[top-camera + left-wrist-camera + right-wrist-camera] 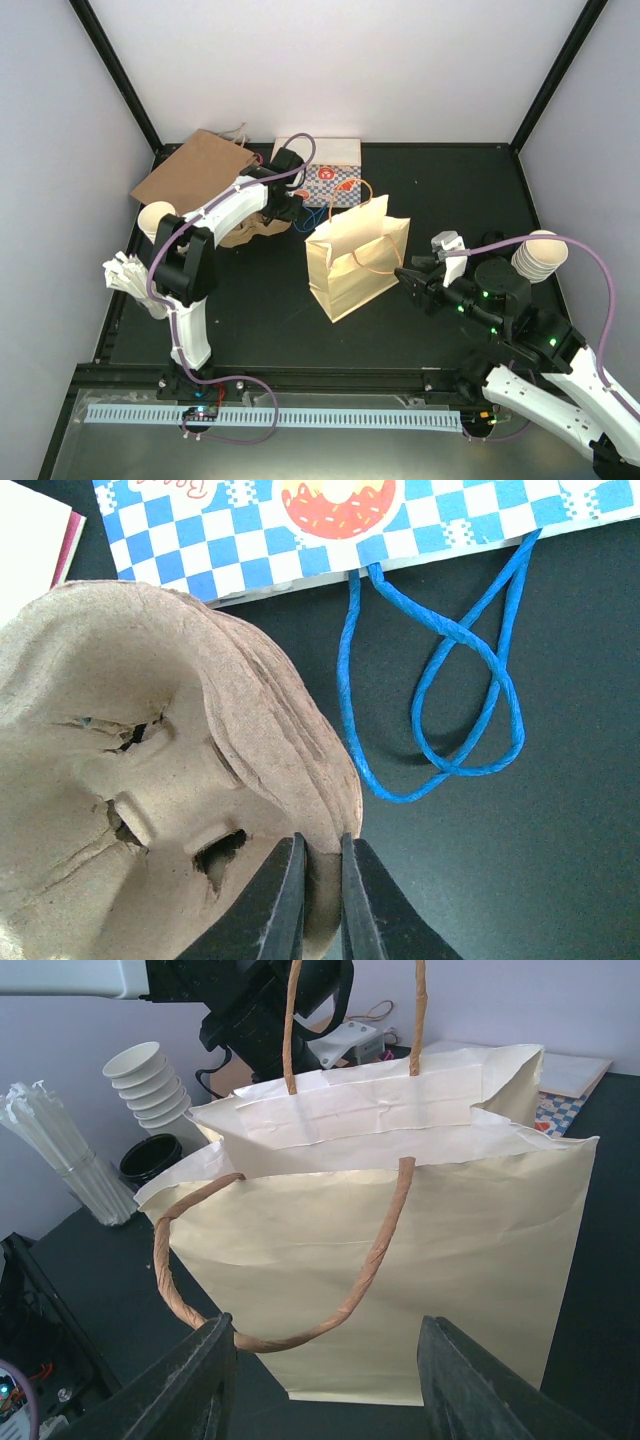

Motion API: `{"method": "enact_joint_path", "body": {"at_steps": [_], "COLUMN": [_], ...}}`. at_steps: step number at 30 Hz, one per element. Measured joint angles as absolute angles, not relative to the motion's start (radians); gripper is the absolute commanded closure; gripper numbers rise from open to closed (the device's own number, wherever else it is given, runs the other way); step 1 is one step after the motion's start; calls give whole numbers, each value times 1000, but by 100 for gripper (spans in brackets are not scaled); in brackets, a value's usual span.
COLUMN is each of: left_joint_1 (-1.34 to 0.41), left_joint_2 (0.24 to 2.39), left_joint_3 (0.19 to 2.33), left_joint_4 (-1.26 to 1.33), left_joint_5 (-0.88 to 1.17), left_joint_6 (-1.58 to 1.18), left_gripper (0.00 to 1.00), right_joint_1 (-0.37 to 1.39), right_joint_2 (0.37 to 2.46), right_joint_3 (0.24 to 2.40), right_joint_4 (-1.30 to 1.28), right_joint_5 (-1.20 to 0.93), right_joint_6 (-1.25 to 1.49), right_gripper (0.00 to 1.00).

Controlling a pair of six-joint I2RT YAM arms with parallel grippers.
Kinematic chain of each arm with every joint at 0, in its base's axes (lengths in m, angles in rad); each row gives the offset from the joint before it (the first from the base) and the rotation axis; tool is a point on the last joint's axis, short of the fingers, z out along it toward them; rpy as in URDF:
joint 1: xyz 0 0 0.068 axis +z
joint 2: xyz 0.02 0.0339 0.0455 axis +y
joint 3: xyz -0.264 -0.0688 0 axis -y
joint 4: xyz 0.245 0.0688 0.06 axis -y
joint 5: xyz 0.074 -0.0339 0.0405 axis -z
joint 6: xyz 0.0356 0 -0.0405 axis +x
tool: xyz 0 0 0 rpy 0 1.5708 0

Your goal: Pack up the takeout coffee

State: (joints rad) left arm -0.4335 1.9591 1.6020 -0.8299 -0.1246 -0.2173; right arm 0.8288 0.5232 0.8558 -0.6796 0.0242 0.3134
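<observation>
Far left, a bundle of wrapped straws (125, 272) and a stack of lidless cream cups (156, 218) sit at the table's edge, with a flat brown paper bag (195, 165) behind them. The left arm reaches toward the back, and there's the left gripper (320, 842), jaws pinched on the rim of the moulded cardboard cup carrier (150, 740). The wrist view shows that edge squeezed between the two black fingers (288, 890). Just beside the carrier lies a blue-and-white checkered bag (330, 530), its blue twisted handles (450, 680) looped on the dark table (250, 340). Centre now: a cream paper bag (340, 280) stands upright, mouth open, one brown twisted handle up. On to the right, the right gripper (325, 1380) faces that bag's side, jaws half open and holding nothing, the near handle (300, 1290) drooping ahead of them. Another stack of cream cups (540, 255) stands far right. The takeout coffee? I can't pick it out in any view.
</observation>
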Motion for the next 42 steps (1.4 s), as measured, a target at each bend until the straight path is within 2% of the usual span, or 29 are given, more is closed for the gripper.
{"method": "enact_joint_path", "body": {"at_steps": [3,7,13,18,20,24,31,36,42], "left_joint_1": [-434,-434,-434,-434,-433,-433,-431,-426,-425], "left_joint_2": [1959,1959,1959,1959,1959,1959,1959,1959,1959], "left_joint_3": [1602,1602,1602,1602,1602,1602,1602,1602,1602], "left_joint_4": [-830,-831,-839,-840,-841,-841,-841,-841,-841], "left_joint_5": [-129,-129,-118,-102,-100,-100,-100,-100,-101], "left_joint_6": [-217,-218,-218,-218,-218,-217,-218,-218,-220], "left_gripper": [89,79,73,58,55,61,64,74,79], "right_joint_1": [829,829,829,829,829,829,829,829,829], "right_joint_2": [523,523,523,523,523,523,523,523,523], "right_joint_3": [856,856,856,856,856,855,855,855,855], "right_joint_4": [-680,-680,-680,-680,-680,-680,-680,-680,-680], "right_joint_5": [24,24,24,24,24,24,24,24,24], "right_joint_6": [313,313,314,314,314,314,314,314,313], "right_gripper": [48,48,48,48,48,48,48,48,48]}}
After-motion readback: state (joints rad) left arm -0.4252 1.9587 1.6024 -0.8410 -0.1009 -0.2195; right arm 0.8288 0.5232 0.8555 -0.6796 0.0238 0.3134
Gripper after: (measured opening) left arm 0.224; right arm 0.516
